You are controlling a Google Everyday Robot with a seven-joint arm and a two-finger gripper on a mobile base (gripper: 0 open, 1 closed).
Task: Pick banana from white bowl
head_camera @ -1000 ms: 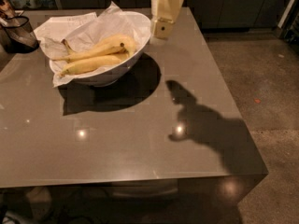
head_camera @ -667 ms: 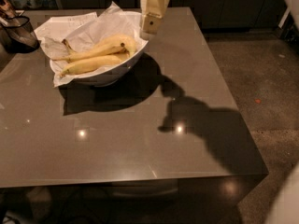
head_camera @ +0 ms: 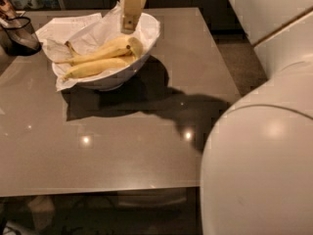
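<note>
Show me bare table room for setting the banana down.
Widest bare patch: the near half of the table, between the white bowl and the front edge. Another lies right of the bowl. Crowded: far left, where bowl and dark mesh container sit, the claw hanging over the bowl.

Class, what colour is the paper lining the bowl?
White paper, camera view; the pincer hangs over the bowl.

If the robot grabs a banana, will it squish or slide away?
Probably firm enough: the upper banana looks whole and yellow, though a hard squeeze could bruise it. It may shift, since it lies loose on crumpled paper beside the lower banana. The gripper hovers over the white bowl.
</note>
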